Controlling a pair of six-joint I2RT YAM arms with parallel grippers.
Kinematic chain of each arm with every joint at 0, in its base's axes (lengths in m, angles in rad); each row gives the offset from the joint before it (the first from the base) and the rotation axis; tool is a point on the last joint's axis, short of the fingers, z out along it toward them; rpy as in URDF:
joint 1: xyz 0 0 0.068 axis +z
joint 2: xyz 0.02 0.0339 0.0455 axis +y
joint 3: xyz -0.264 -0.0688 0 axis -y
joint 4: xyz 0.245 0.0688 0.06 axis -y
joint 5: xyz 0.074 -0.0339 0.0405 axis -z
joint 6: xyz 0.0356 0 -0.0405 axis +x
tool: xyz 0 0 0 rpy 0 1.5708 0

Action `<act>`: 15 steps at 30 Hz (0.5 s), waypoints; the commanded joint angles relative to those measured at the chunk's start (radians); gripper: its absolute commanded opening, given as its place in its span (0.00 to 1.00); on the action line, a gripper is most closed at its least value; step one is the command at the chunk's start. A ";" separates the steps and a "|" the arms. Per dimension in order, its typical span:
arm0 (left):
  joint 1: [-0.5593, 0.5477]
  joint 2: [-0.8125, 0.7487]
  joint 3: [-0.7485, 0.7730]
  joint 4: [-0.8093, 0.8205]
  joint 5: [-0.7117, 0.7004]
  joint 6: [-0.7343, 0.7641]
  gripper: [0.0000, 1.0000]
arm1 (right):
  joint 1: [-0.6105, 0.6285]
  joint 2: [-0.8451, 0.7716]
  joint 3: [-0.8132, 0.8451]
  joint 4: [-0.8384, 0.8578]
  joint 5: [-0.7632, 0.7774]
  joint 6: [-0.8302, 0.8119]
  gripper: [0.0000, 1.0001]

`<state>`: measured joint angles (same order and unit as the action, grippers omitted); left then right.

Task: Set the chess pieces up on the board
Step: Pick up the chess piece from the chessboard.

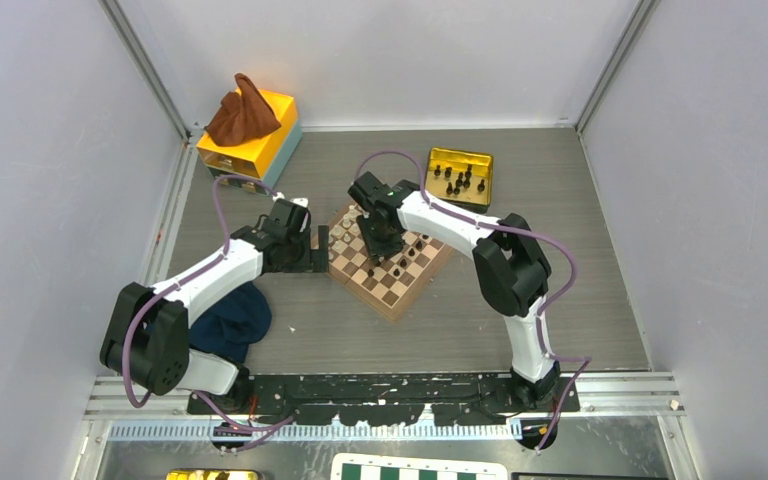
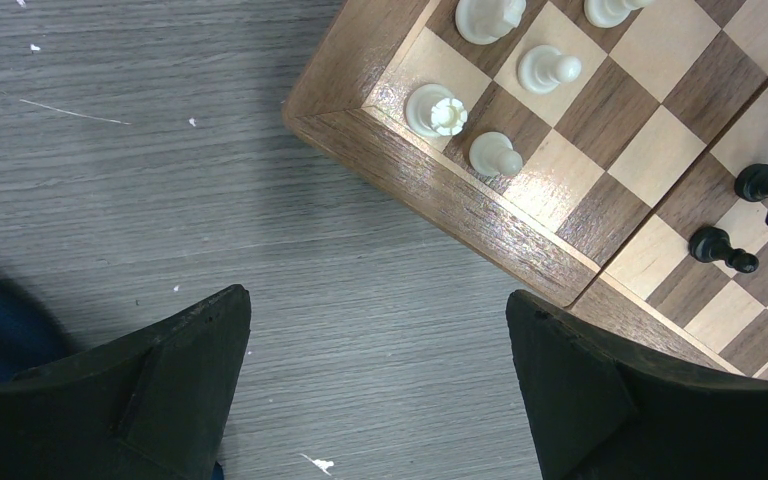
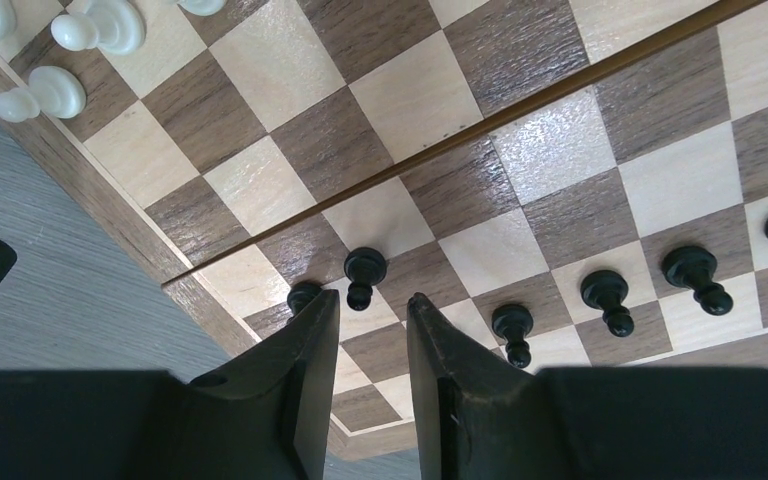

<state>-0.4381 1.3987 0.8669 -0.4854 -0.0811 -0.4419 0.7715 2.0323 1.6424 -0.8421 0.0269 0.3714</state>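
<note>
The wooden chessboard [image 1: 392, 308] lies mid-table, turned diagonally. My right gripper [image 1: 380, 245] hangs low over it, open and empty [image 3: 373, 297]. A black pawn [image 3: 365, 272] stands just past its fingertips, and another black piece [image 3: 303, 295] is half hidden behind the left finger. Four more black pawns [image 3: 608, 293] stand in a row to the right. My left gripper [image 1: 318, 252] is wide open and empty [image 2: 377, 298] over the bare table beside the board's rim [image 2: 440, 190]. Two black pieces [image 2: 722, 247] show at that view's right edge.
Cream pieces [image 2: 437, 108] stand at the board's left corner [image 3: 35, 95]. A gold tin [image 1: 438, 160] behind the board holds several black pieces [image 1: 457, 180]. A yellow box [image 1: 272, 140] with a brown cloth [image 1: 243, 112] is back left. A blue cloth [image 1: 230, 320] lies by the left arm.
</note>
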 commanded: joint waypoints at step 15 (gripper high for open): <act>0.004 0.002 0.018 0.035 0.004 -0.007 1.00 | 0.006 0.026 0.060 0.017 -0.013 -0.018 0.19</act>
<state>-0.4381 1.3987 0.8669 -0.4854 -0.0814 -0.4416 0.7715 2.0693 1.6608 -0.8387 0.0231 0.3676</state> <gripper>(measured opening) 0.996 0.227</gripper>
